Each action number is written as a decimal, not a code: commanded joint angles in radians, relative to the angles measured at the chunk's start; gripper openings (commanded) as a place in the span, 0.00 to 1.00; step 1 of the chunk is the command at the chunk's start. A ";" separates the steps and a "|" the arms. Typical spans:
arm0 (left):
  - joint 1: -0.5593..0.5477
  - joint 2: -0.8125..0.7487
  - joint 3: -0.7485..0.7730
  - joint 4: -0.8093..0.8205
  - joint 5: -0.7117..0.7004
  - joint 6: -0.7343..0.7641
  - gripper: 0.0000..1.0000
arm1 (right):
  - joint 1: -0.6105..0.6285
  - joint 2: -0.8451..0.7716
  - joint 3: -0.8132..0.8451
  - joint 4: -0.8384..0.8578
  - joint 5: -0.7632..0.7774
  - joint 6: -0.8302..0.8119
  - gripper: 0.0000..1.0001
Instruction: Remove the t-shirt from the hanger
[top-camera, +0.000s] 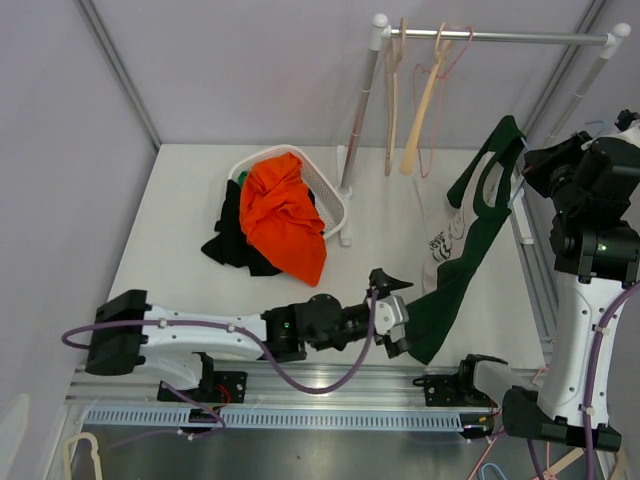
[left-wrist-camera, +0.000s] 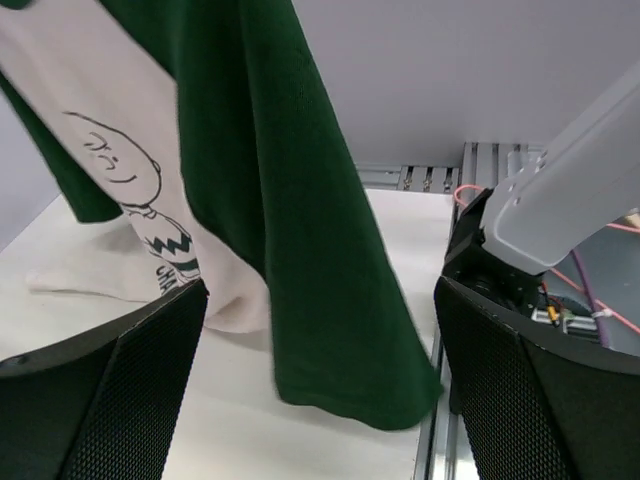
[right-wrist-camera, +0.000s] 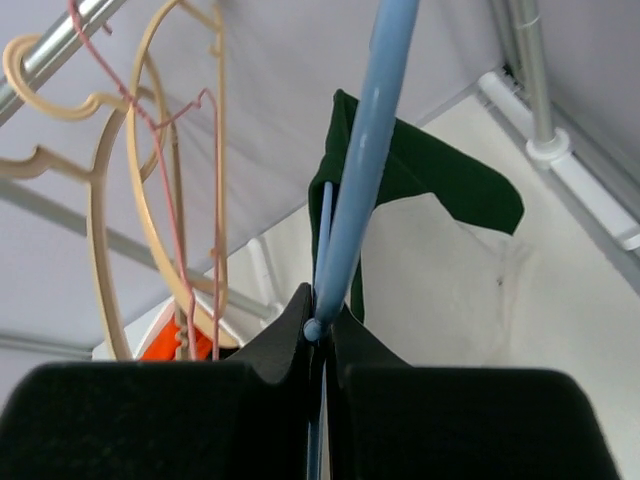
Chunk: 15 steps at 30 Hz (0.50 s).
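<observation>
A dark green and white t-shirt (top-camera: 470, 250) with a cartoon print hangs slanting from a light blue hanger (right-wrist-camera: 365, 170). My right gripper (right-wrist-camera: 320, 335) is shut on the hanger and holds it up at the right (top-camera: 530, 165). A green sleeve of the shirt droops in the air between the spread fingers of my left gripper (left-wrist-camera: 320, 400), which is open and touches nothing. In the top view the left gripper (top-camera: 395, 315) sits at the shirt's lower end near the table's front edge.
A white basket (top-camera: 325, 195) holds an orange garment (top-camera: 282, 215) over black cloth (top-camera: 232, 245) at the back left. A clothes rail (top-camera: 500, 37) at the back carries beige and pink empty hangers (top-camera: 425, 100). The right arm's base (left-wrist-camera: 520, 250) stands just right of the green sleeve.
</observation>
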 joint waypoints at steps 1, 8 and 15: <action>-0.009 0.078 0.098 0.154 0.000 0.067 0.99 | 0.037 0.006 0.036 -0.012 -0.041 0.033 0.00; -0.009 0.215 0.280 0.133 0.006 0.070 0.99 | 0.072 -0.002 0.051 -0.028 -0.041 0.027 0.00; -0.010 0.297 0.418 0.019 -0.006 0.037 0.31 | 0.077 -0.002 0.040 -0.026 -0.043 0.032 0.00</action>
